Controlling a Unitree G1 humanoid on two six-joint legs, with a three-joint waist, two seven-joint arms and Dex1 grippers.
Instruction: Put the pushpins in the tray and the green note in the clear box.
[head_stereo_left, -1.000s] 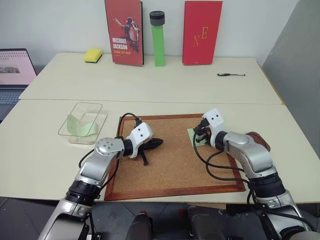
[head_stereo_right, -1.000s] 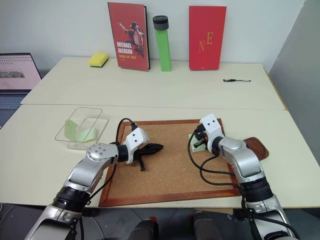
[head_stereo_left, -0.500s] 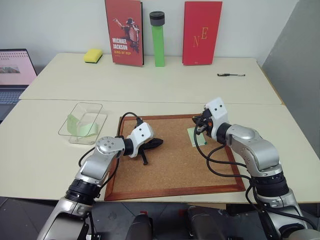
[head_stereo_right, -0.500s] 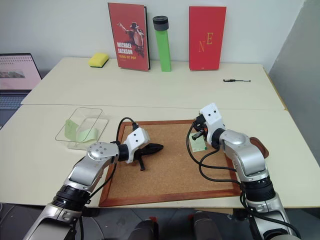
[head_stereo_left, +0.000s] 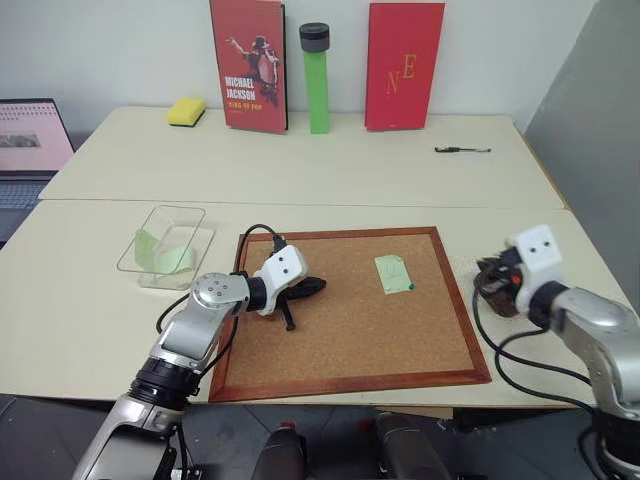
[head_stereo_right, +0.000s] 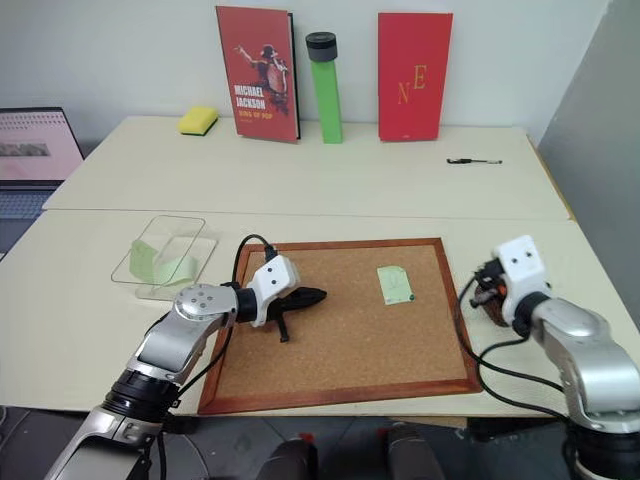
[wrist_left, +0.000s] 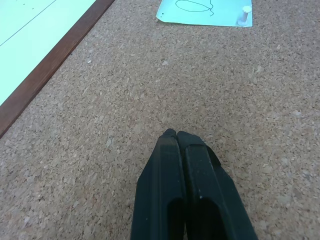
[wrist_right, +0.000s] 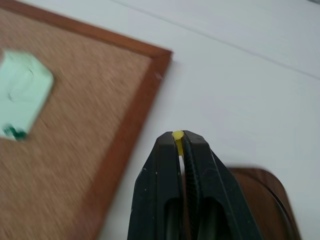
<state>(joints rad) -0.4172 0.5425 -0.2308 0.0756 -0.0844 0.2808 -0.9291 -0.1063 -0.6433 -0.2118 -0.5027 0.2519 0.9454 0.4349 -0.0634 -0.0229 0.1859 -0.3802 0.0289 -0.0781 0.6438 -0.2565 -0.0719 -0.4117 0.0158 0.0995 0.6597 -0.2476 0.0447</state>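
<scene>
With my right end effector (wrist_right: 178, 142) clamped on a yellow pushpin (wrist_right: 177, 136) above the tray (wrist_right: 260, 200) for release, left end effector (wrist_left: 177, 135) rests closed on the cork board (head_stereo_left: 340, 340); green note (head_stereo_left: 394, 273) remains pinned by a green pushpin (head_stereo_left: 411, 288)

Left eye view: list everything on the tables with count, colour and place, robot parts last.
cork board: 1, brown, wood-framed, near table
green note: 1, pale green, on the board
green pushpin: 1, in the note's corner
clear box: 1, transparent, left of board
green slip: 1, inside the box
tray: 1, reddish-brown, right of board
books: 2, red, far wall
cylinder: 1, green, black cap, between books
sponge: 1, yellow, far left
pen: 1, black, far right
laptop: 1, left edge
left gripper: shut, over board
right gripper: shut on yellow pushpin, by tray
</scene>
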